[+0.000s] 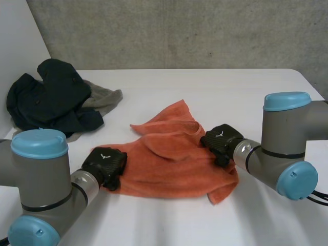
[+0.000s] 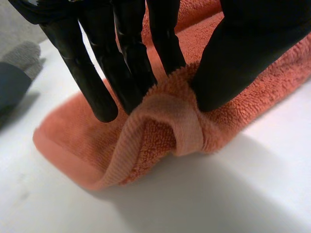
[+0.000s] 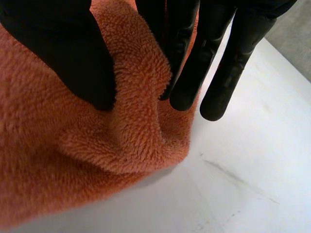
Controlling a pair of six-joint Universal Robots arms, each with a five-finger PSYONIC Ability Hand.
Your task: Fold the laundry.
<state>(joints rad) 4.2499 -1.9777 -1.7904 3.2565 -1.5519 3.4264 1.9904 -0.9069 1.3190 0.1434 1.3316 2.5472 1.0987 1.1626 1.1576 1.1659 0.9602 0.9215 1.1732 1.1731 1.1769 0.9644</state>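
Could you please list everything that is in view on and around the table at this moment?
towel: one, orange, crumpled in the middle of the table.
dark heap: one, black clothing, at the table's far left; the number of pieces cannot be told.
grey cloth: one, grey, under and beside the dark heap.
table: one, white, bearing all the laundry.
wall: one, grey concrete, behind the table.
arms: two, grey with light-blue caps, left arm and right arm at the near side.
left hand: one, black, pinching the towel's hemmed left edge.
right hand: one, black, pinching a fold at the towel's right edge.
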